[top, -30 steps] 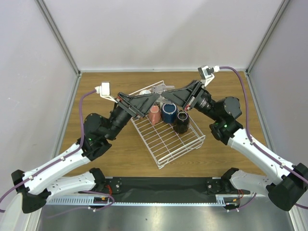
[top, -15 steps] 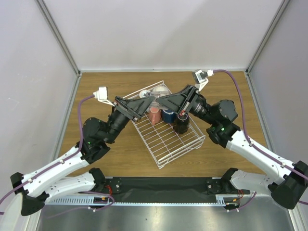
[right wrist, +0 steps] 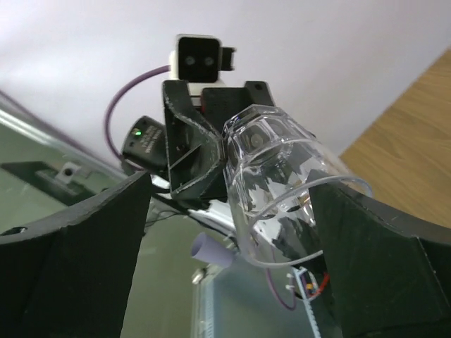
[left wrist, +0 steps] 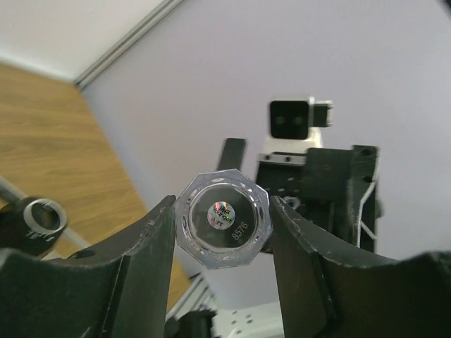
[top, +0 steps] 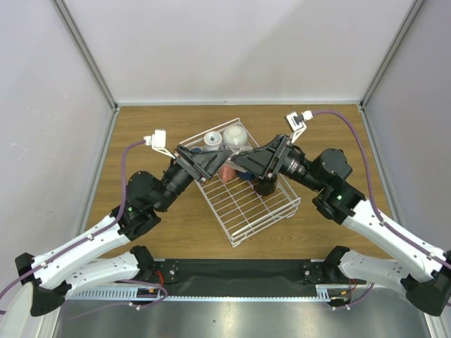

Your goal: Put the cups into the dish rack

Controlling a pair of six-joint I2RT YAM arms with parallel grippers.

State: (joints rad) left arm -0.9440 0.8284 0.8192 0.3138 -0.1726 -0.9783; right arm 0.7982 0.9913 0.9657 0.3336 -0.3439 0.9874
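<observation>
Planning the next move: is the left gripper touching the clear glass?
Touching. In the left wrist view, the fingers of the left gripper press against opposite sides of the clear glass at its octagonal base, with no gap showing.

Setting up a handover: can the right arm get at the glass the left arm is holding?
Probably yes: the glass lies between the spread fingers of the right gripper, mouth toward it, and the left gripper pinches only the base.
</observation>
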